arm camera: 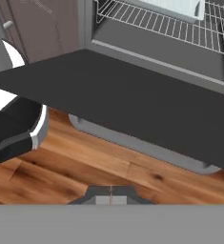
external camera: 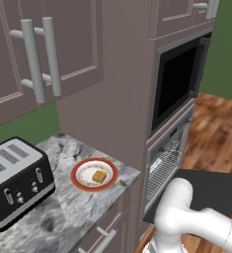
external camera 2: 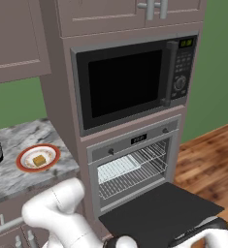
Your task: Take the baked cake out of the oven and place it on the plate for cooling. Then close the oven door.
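Item: baked cake (external camera: 99, 176), sitting on the plate (external camera: 80, 170) on the surface; oven door (external camera 2: 159, 213) hanging fully open. My gripper (arm camera: 111, 199), jaws pressed together and empty, sits low beneath the door's handle (arm camera: 137, 145). Risk, as I judge it: lifting off-centre could let the door slip off the tips and drop.

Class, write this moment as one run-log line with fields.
cake: on plate | oven door: open, flat | tray: on rack | gripper: shut, empty, below door edge | next: close door
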Tool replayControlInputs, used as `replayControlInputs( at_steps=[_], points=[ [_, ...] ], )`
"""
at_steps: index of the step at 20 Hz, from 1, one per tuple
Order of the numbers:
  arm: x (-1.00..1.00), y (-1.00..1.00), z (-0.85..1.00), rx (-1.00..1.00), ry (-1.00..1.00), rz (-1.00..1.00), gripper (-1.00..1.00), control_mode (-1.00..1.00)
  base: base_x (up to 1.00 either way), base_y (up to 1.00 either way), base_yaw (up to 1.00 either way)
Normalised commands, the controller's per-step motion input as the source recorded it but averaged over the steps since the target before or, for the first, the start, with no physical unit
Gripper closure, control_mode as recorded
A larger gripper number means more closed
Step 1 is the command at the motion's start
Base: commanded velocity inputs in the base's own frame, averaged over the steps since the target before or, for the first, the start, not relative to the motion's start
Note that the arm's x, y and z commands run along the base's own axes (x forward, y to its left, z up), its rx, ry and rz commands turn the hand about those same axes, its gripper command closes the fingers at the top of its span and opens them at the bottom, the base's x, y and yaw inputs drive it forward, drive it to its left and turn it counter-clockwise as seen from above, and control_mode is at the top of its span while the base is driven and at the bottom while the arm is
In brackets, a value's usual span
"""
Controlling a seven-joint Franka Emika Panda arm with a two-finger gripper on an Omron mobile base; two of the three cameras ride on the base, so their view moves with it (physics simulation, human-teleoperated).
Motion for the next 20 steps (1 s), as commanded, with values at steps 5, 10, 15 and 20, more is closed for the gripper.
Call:
replayControlInputs(
  at_steps=[5, 10, 15, 20],
  points=[
    [0.30, 0.00, -0.09, 0.08, -0.03, 0.00, 1.00, -1.00, 0.00, 0.00, 0.00],
    [0.33, 0.00, -0.20, 0.08, 0.00, 0.00, 1.00, -1.00, 0.00, 0.00, 0.00],
    [0.23, -0.09, -0.39, 0.09, -0.01, 0.00, 1.00, -1.00, 0.00, 0.00, 0.00],
    [0.10, -0.17, -0.42, 0.09, -0.06, 0.00, 1.00, -1.00, 0.00, 0.00, 0.00]
  ],
)
